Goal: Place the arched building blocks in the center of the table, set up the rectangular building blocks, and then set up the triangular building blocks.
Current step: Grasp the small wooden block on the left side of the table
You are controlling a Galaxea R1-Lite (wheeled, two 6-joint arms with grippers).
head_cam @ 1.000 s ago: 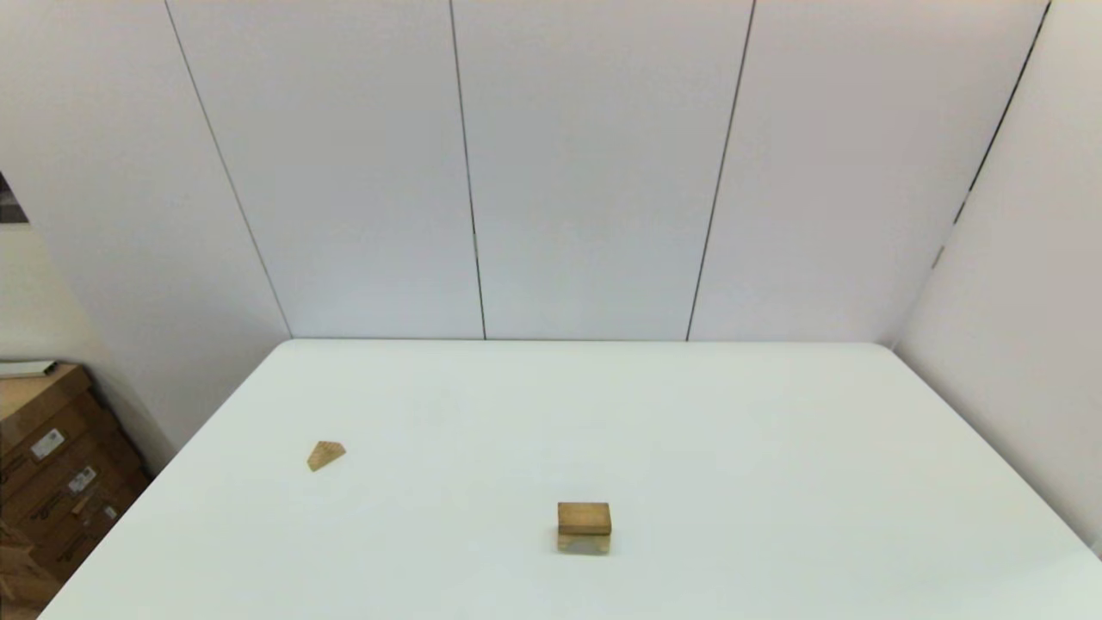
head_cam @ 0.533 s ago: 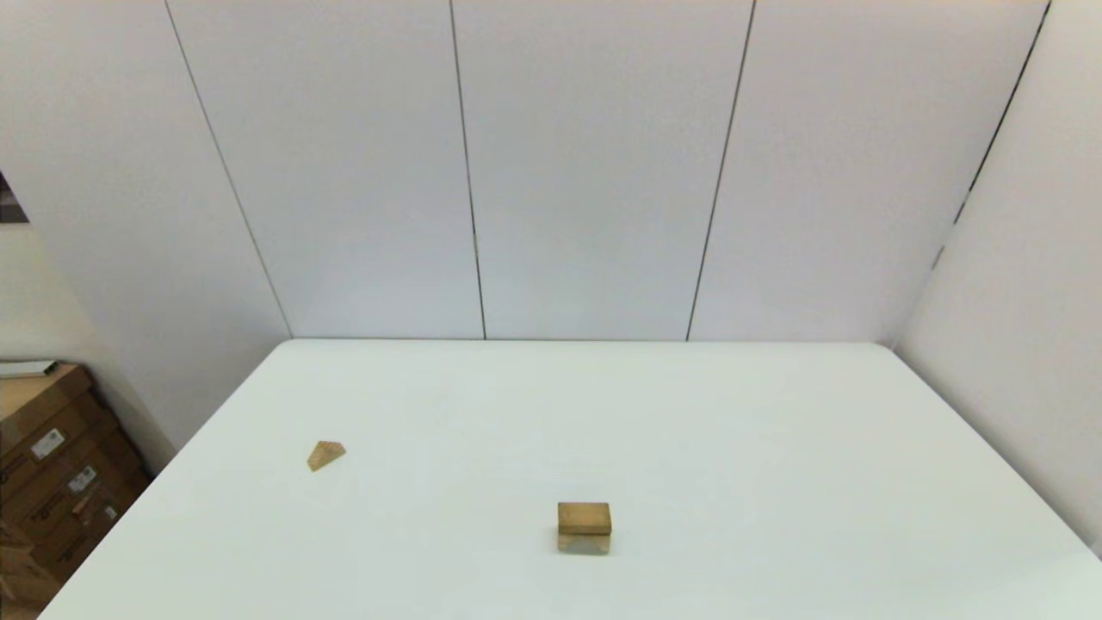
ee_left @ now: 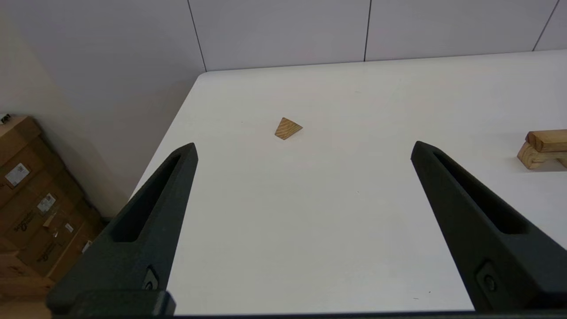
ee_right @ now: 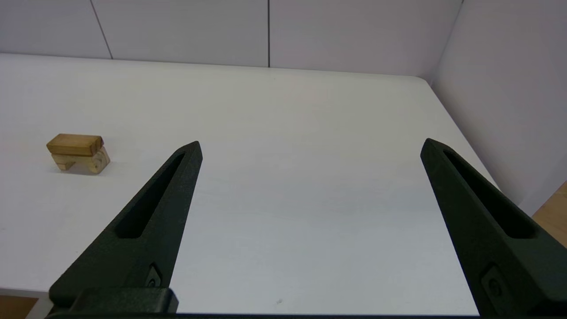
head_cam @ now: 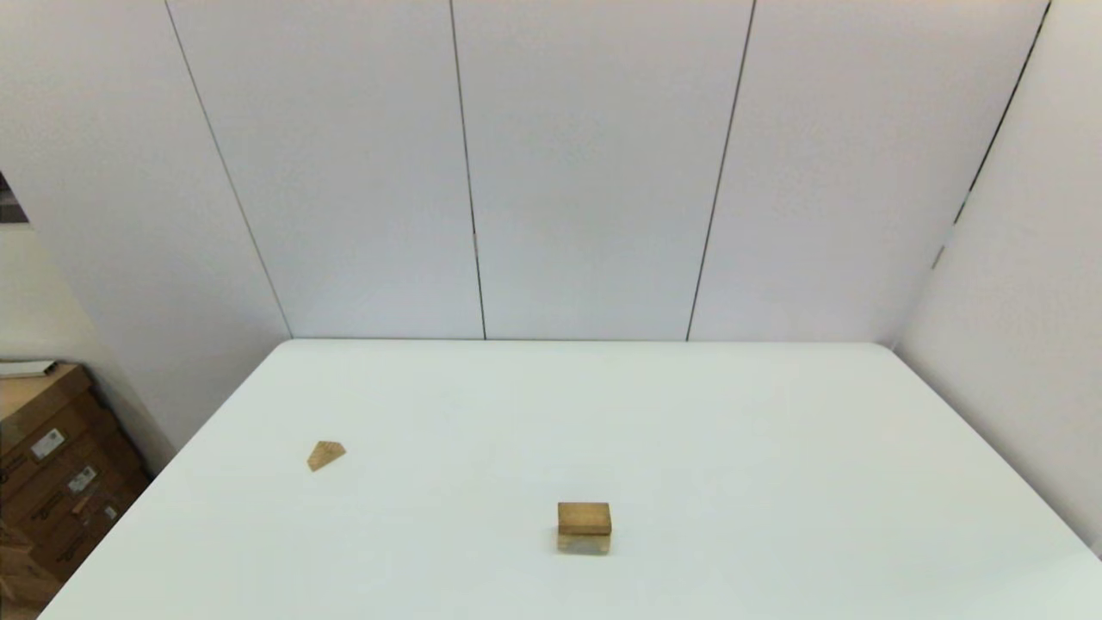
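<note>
Centrally, rectangular block (head_cam: pixel 584 517) atop arched block (head_cam: pixel 584 543); triangular block (head_cam: pixel 325 455) apart.

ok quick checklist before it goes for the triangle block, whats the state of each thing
1. Arched block on the table, hollow side down: ok.
2. Rectangular block lying flat on top of the arch: ok.
3. Triangular block placed on the stack: not ok, it lies alone toward the table's left side.
4. Left gripper open, nothing held: ok.
5. Right gripper open, nothing held, parked back near the table's front edge: ok.
6. Stack squarely aligned: cannot tell.
</note>
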